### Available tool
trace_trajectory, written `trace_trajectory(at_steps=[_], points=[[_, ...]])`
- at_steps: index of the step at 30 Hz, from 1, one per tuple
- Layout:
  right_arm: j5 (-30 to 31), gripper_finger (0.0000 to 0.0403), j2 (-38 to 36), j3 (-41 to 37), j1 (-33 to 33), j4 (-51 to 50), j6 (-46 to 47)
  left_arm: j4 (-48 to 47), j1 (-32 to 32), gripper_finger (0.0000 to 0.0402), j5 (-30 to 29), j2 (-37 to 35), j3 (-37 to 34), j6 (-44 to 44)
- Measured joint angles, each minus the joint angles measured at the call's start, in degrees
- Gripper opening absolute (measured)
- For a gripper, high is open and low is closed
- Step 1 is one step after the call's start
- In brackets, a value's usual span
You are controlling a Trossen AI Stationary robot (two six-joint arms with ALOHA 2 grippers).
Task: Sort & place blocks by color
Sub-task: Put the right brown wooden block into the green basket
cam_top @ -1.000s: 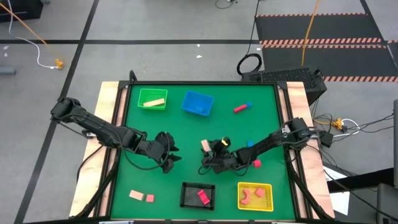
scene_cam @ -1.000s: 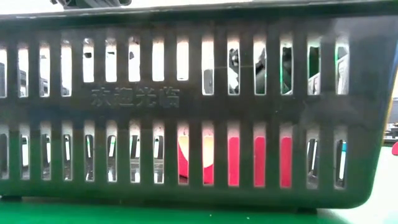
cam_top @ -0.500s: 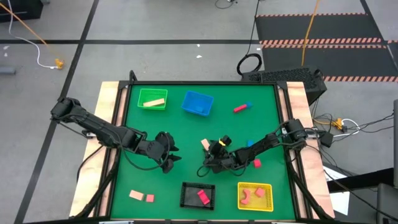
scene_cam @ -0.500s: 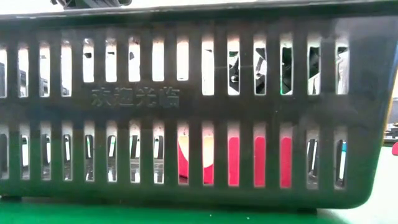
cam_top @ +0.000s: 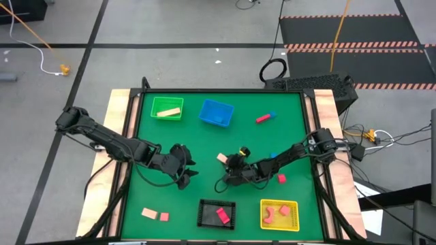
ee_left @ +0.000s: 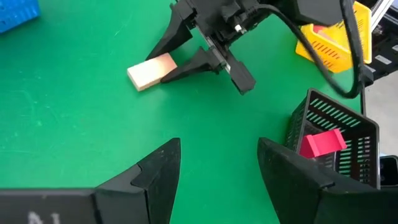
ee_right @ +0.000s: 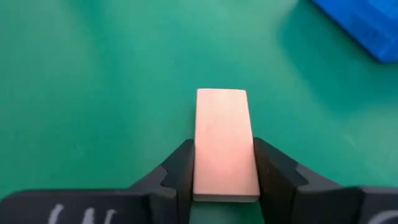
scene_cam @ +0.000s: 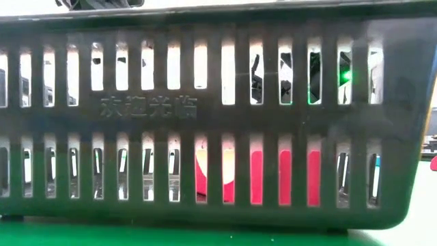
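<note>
A tan block (cam_top: pixel 222 158) lies flat on the green table near its middle, and my right gripper (cam_top: pixel 226 165) is shut on it. It shows close up in the right wrist view as the tan block (ee_right: pixel 224 140), and in the left wrist view as the block (ee_left: pixel 148 71) in my right gripper (ee_left: pixel 166 65). My left gripper (cam_top: pixel 187 169) waits open left of the middle, its fingers (ee_left: pixel 158 174) holding nothing. Other blocks lie loose or in the baskets. My right gripper pinches the tan block's two long sides (ee_right: pixel 202 168) between its two fingers (ee_right: pixel 180 171), at the end of the block nearest the gripper. The fingers slant down from the table's right and point along the block. The block lies flat on the table.
At the far side stand a green basket (cam_top: pixel 167 108) with a tan block and a blue basket (cam_top: pixel 216 113). At the near edge a black basket (cam_top: pixel 216 213) and a yellow basket (cam_top: pixel 279 215) hold pink-red blocks. Loose blocks (cam_top: pixel 265 118), (cam_top: pixel 281 179), (cam_top: pixel 155 215) lie about. The black basket's wall (scene_cam: pixel 218 116) fills the low view.
My right gripper has edged toward the table's left edge, onto the tan block, and has shut on its sides. The block stays flat on the table.
</note>
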Motion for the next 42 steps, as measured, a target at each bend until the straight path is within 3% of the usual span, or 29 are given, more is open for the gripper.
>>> trace_trajectory(at_steps=[8, 19, 32, 42], points=[[-5.0, 0.0112, -6.7, -0.2, -1.4, -2.1, -15.7, 0.1, 1.3, 0.0214, -6.6, 0.8, -0.1, -7.4], [-4.3, 0.0112, -17.7, -0.2, -2.1, 0.6, -38.0, 12.3, 3.7, 0.0214, -4.9, 3.0, -0.1, -8.6], [-4.9, 0.0112, -20.8, -0.2, 1.6, 8.3, -51.3, 19.2, 6.0, 0.0214, -5.7, 4.1, -0.1, -12.1], [-5.8, 0.0112, -20.8, -0.1, 1.7, 13.3, -54.4, 24.0, 5.8, 0.0209, -5.1, 5.8, 0.0, -11.7]])
